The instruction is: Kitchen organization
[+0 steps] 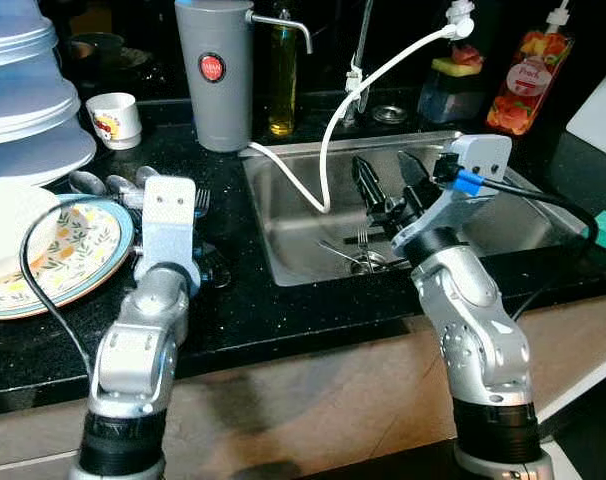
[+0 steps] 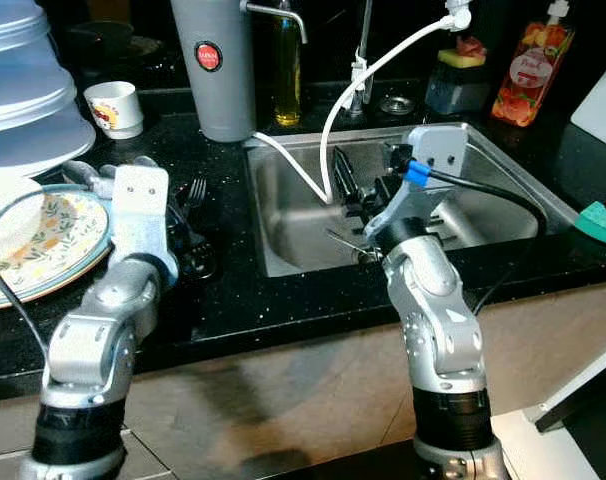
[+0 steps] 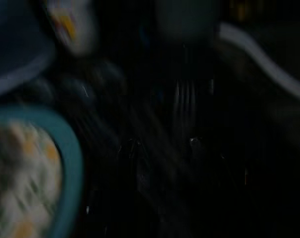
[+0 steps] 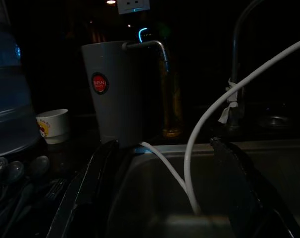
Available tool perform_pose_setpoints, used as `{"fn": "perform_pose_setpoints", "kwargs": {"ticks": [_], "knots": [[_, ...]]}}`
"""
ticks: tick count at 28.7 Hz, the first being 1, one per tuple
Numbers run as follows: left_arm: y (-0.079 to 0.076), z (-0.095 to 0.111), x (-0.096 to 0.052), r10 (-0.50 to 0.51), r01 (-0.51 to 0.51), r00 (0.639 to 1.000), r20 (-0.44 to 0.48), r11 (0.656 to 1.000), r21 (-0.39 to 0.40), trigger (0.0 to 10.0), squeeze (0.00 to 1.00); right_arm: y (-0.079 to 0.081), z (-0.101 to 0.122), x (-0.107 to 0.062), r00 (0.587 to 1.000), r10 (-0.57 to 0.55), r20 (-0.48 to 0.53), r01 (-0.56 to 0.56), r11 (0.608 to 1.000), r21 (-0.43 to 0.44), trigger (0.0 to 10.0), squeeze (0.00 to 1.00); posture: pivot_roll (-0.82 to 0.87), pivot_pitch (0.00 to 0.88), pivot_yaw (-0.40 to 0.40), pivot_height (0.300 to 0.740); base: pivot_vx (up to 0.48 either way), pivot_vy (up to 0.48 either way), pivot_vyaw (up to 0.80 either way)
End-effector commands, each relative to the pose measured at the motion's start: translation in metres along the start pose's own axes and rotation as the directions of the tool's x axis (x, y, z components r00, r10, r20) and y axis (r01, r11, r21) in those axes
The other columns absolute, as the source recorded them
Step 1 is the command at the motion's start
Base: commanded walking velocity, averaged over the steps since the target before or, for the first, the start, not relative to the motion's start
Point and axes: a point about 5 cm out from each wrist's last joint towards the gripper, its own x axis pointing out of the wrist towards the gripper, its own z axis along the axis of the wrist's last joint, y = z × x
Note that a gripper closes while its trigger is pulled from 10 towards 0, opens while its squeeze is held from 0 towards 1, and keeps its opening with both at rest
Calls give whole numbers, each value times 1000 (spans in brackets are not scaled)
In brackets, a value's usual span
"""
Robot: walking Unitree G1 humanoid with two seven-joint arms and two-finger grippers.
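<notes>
Cutlery point(image 1: 368, 258) lies at the bottom of the steel sink point(image 1: 293, 235), a fork among it, while more forks and spoons point(image 1: 118, 186) rest on the black tabletop point(image 1: 283, 310) beside a floral plate point(image 1: 63, 255) with a teal rim. The right hand point(image 1: 388, 180) hangs over the sink basin well above the cutlery, its two black fingers spread apart and holding nothing. The left hand point(image 1: 198, 235) is low over the tabletop between plate and sink, near the loose forks; whether its fingers are spread or pressed together cannot be told, the left wrist view being dark and blurred. A white hose point(image 1: 333, 130) loops down into the sink. Behind the sink's left corner stands a tall grey water dispenser point(image 1: 215, 75) with a metal spout and a round red label that reads JAPAN. Beside it is a bottle of yellow liquid point(image 1: 281, 75). A small white cup point(image 1: 115, 120) with a printed design sits farther left, near stacked white containers point(image 1: 28, 90). At the back right stand a sponge holder point(image 1: 451, 85) and an orange-red bottle point(image 1: 528, 80), its label only partly readable.
</notes>
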Motion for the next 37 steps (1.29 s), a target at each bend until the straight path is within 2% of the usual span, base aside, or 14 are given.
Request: {"fn": "perform_pose_setpoints", "kwargs": {"ticks": [1,6,11,12,13,16,20,24,25,26,27,34,35,37], "knots": [[7,-3,-1,15,-15,1000,-19,1000,-17,10000,0,0,1,0,1000,0,-2,0,1000,0,10000,0,40,0,-18,740,0,0,0],[9,-13,-6,31,-34,998,-62,998,-44,10000,0,-2,1,-1,1000,-7,-4,7,1000,0,10000,0,42,4,-16,740,0,0,0],[5,-40,-12,18,-54,975,-222,986,-157,10000,0,2,-1,1,1000,7,-6,-7,1000,10,10000,0,54,3,-25,740,0,0,0],[5,-40,-12,18,-54,975,-222,986,-157,10000,0,2,-1,1,1000,7,-6,-7,1000,10,10000,0,54,3,-25,740,0,0,0],[5,-50,-11,14,-64,961,-276,982,-175,10000,0,2,-1,1,1000,9,-5,-9,1000,10,10000,0,53,2,-25,740,0,0,0],[10,-66,-9,33,-109,933,-359,975,-193,10000,0,2,0,2,1000,10,-5,-10,1000,9,10000,0,53,2,-25,740,0,0,0],[9,-84,-11,7,-123,894,-447,965,-231,10000,0,0,0,1,1000,6,-6,-6,1000,5,10000,0,47,3,-26,740,0,0,0],[8,-92,-12,4,-130,874,-486,965,-227,9882,0,0,1,0,1000,3,-5,-3,1000,5,10000,0,41,2,-20,740,0,0,0],[7,-93,-13,3,-133,870,-493,964,-230,8275,0,0,1,0,1000,2,-5,-2,1000,5,10000,0,41,2,-20,740,0,0,0],[6,-94,-13,-3,-130,869,-495,963,-234,2078,0,0,1,0,1000,1,-5,-1,1000,5,10000,0,41,2,-20,740,0,0,0],[4,-94,-13,-10,-131,864,-503,961,-244,0,0,0,1,0,1000,1,-4,-1,1000,4,10000,0,43,0,-20,740,0,0,0],[0,-95,-12,-38,-137,857,-515,944,-299,0,0,-1,1,2,1000,2,-1,-2,1000,4,10000,0,42,0,-25,740,0,0,0],[-1,-97,-12,-50,-160,848,-527,925,-345,0,0,-1,2,2,1000,3,-1,-3,1000,2,10000,0,40,0,-25,740,0,0,0],[0,-100,-13,-50,-185,837,-545,912,-367,0,0,-1,2,2,1000,2,-1,-2,1000,1,10000,0,40,0,-25,740,0,0,0]]}}
